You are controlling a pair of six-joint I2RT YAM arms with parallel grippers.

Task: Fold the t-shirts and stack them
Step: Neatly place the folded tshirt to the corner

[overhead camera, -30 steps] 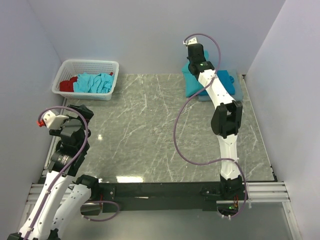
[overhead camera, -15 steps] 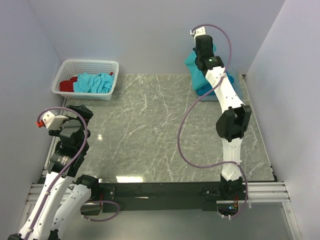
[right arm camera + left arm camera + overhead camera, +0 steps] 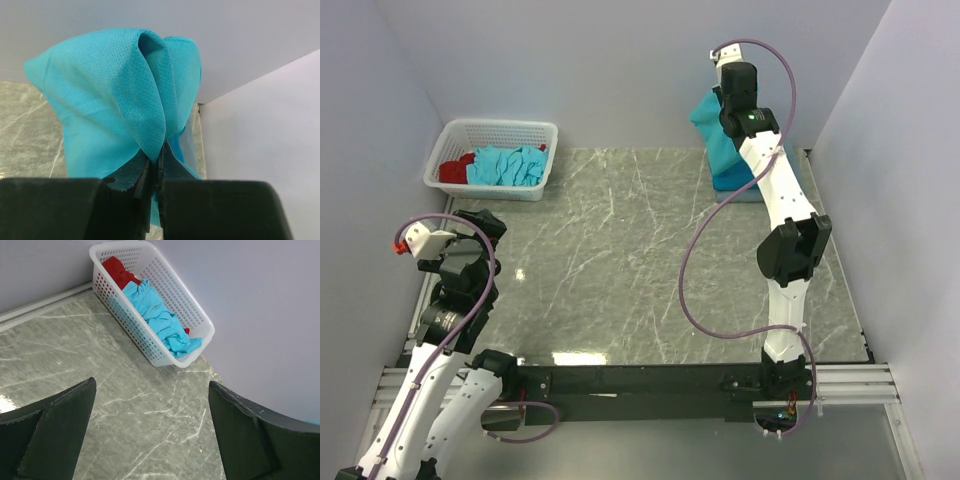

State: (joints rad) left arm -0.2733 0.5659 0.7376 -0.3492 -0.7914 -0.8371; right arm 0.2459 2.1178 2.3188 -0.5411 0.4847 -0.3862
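Holding: right claw (image 3: 159, 150) pinching shirt (image 3: 115, 90) fold aloft at far-right corner, likely so cloth hangs straight.
Left claw (image 3: 150, 425): spread, empty, parked clear.
Basket (image 3: 500, 125): crumpled shirts (image 3: 160, 320) waiting.

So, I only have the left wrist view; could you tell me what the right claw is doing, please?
Observer: The right claw is shut on a fold of a turquoise t-shirt.
Operator: Thank you. Where is it over the table?
Observer: High above the table's far right corner, with the t-shirt hanging below it.
Operator: And how far is that from the basket I see?
Observer: The basket sits in the far left corner, across the table, well apart from the held t-shirt.
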